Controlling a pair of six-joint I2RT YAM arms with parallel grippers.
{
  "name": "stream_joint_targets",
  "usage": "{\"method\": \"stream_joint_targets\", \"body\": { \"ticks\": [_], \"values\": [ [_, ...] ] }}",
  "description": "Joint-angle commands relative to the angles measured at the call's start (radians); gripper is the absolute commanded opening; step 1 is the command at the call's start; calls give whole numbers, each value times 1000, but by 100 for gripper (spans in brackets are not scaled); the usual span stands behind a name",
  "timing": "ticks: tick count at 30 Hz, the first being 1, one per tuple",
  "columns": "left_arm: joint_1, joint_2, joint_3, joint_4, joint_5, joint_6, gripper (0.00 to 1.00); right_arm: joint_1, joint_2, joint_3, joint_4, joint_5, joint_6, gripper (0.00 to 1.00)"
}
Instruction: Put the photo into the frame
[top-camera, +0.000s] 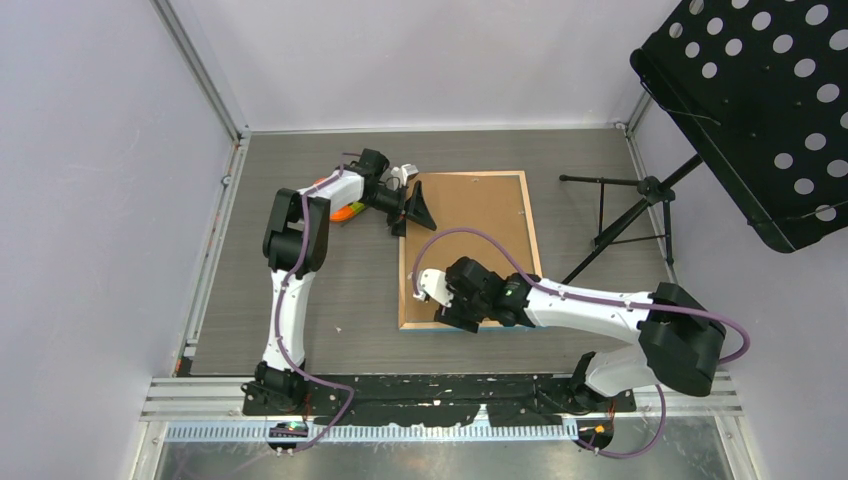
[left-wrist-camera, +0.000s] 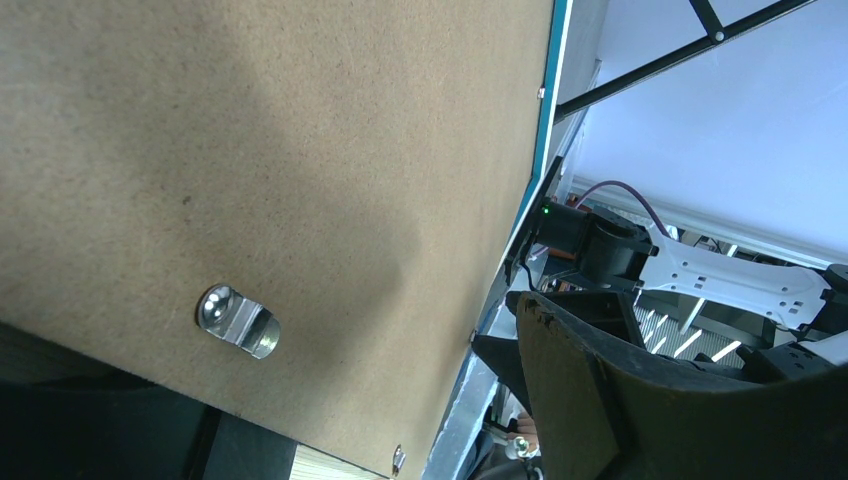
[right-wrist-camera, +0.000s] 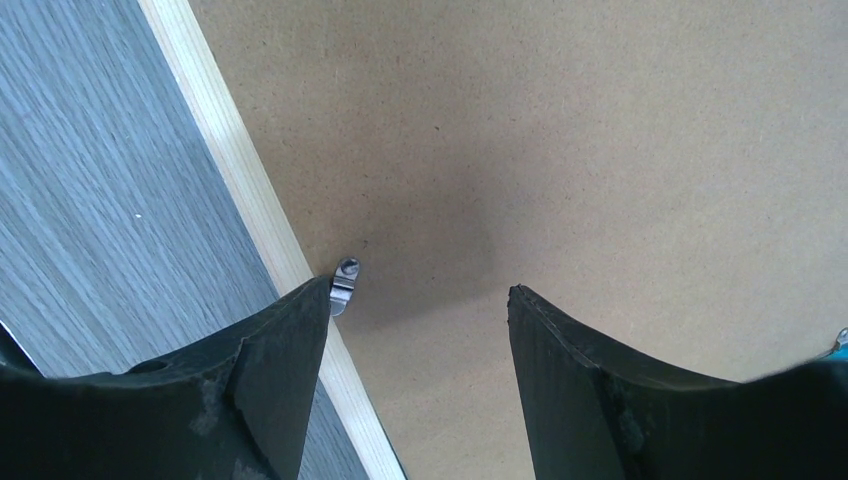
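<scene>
- Right claw (right-wrist-camera: 417, 300): released, empty, poised over the near-left corner of the frame (right-wrist-camera: 250, 190), beside a turn-clip (right-wrist-camera: 343, 283).
- Frame: face-down on the surface (top-camera: 300, 160), with the backing board (top-camera: 470, 230) seated in it. It is probably stiff and light with a fragile pane, so grip the wooden rim.
- Left claw (top-camera: 413, 207): released, at the far-left corner.
- Photo: not identifiable.
</scene>
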Motion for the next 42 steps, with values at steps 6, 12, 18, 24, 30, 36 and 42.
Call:
{"method": "stream_joint_targets", "body": {
  "ticks": [6, 12, 18, 24, 30, 36, 42],
  "values": [
    [13, 5, -24, 2, -80, 45, 74, 1, -48, -13, 6, 60, -31, 70],
    [13, 4, -24, -1, -81, 46, 75, -2, -69, -17, 5, 66, -33, 70],
    [13, -4, -28, -14, -104, 52, 75, -28, -96, -3, 5, 61, -23, 69],
    [13, -39, -45, -20, -141, 47, 76, -85, -112, 13, 9, 45, -6, 69],
    [13, -70, -43, -56, -187, 52, 85, -214, -110, 37, 12, -30, 41, 69],
    [12, -67, 1, -120, -215, 69, 100, -294, -98, 46, 20, -75, 79, 69],
    [12, -78, 11, -146, -246, 68, 100, -334, -111, 46, 22, -91, 92, 69]
  ]
}}
